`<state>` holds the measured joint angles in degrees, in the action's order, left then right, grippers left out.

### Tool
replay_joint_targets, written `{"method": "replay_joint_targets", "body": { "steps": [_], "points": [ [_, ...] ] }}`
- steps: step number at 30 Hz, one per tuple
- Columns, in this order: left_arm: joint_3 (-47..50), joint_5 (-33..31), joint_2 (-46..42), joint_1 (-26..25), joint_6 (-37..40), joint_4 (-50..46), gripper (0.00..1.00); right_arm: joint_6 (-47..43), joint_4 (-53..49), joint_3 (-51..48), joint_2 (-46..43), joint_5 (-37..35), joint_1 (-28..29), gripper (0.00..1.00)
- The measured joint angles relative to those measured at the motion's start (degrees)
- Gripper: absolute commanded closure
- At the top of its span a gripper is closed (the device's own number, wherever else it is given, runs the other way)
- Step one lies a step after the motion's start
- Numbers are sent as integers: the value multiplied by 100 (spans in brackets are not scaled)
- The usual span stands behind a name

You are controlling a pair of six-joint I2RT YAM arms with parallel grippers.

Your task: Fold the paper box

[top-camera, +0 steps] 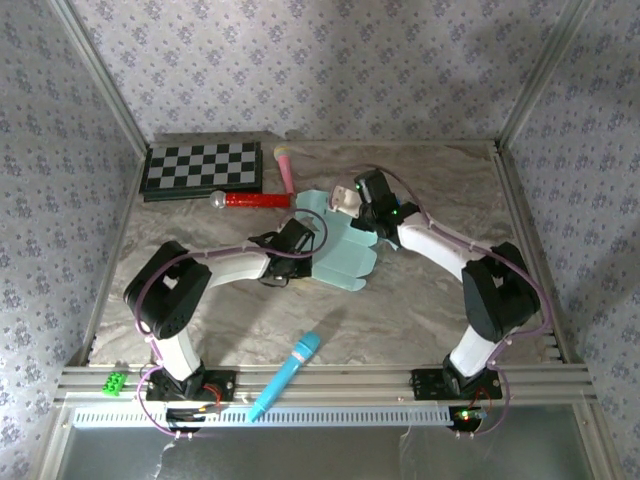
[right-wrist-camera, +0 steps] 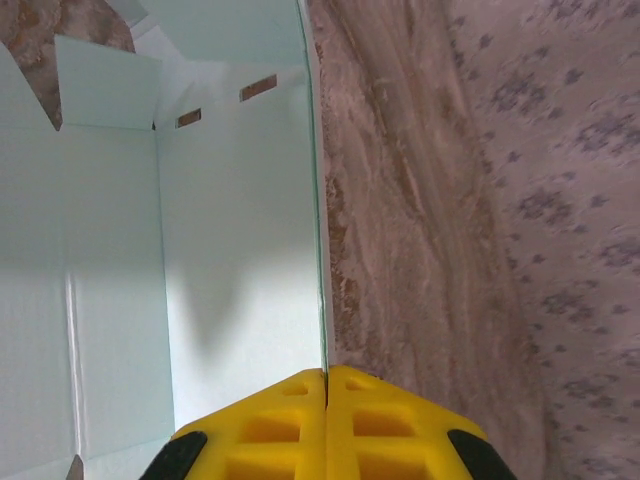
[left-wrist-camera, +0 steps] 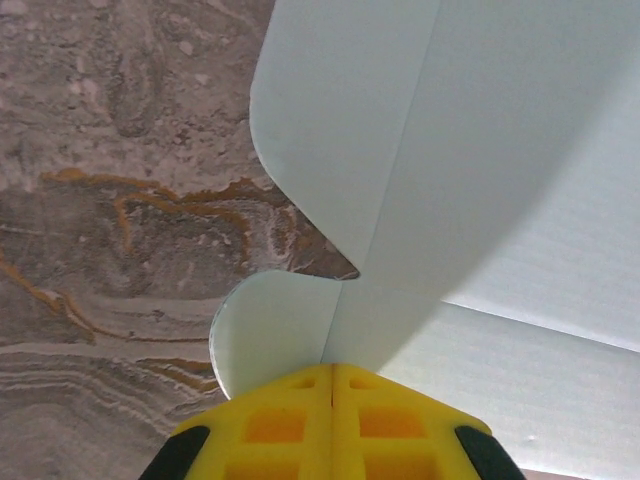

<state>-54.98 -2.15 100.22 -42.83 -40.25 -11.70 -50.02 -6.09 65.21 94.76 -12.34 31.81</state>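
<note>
The paper box (top-camera: 343,248) is a pale mint-blue die-cut sheet, partly raised between the two arms at the table's middle. My left gripper (top-camera: 297,240) is shut on its left side; in the left wrist view the yellow jaws (left-wrist-camera: 332,372) are over the card (left-wrist-camera: 480,200) right beside a rounded tab (left-wrist-camera: 270,330). My right gripper (top-camera: 362,207) is shut on the sheet's far edge; in the right wrist view the jaws (right-wrist-camera: 326,376) clamp a thin upright panel edge (right-wrist-camera: 318,200), with creased panels and slots (right-wrist-camera: 220,200) spreading to the left.
A folded chessboard (top-camera: 203,168) lies at the back left, with a red-handled microphone (top-camera: 250,200) and a pink stick (top-camera: 286,166) beside it. A bright blue microphone (top-camera: 286,373) lies near the front edge. A green brick (top-camera: 115,381) sits on the front rail.
</note>
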Motion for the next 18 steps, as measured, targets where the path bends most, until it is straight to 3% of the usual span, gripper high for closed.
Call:
{"method": "replay_joint_targets", "body": {
  "steps": [11, 18],
  "points": [
    [11, 149, 61, -70, -144, 258, 96, -715, 1556, -1200, -308, -437, 319, 100],
    [138, 122, -223, -79, -63, 192, 76, -931, 1880, -1331, -317, -479, 337, 100]
  ]
}}
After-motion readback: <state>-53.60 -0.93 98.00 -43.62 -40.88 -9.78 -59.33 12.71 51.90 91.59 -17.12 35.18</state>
